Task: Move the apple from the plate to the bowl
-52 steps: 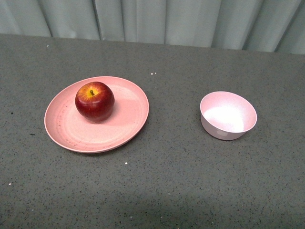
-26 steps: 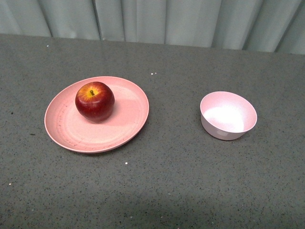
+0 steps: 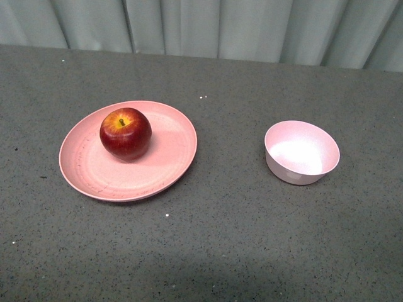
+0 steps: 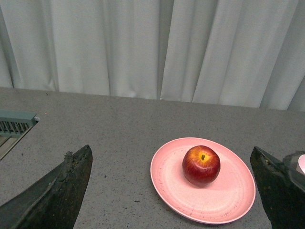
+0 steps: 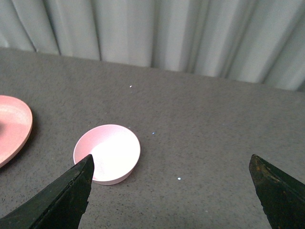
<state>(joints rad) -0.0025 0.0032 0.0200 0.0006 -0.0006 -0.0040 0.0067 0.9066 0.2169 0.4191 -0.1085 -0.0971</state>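
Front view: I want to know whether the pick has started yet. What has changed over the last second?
Nothing has visibly changed. The apple sits on the plate as before, and the empty bowl stands apart from the plate in the same spot.
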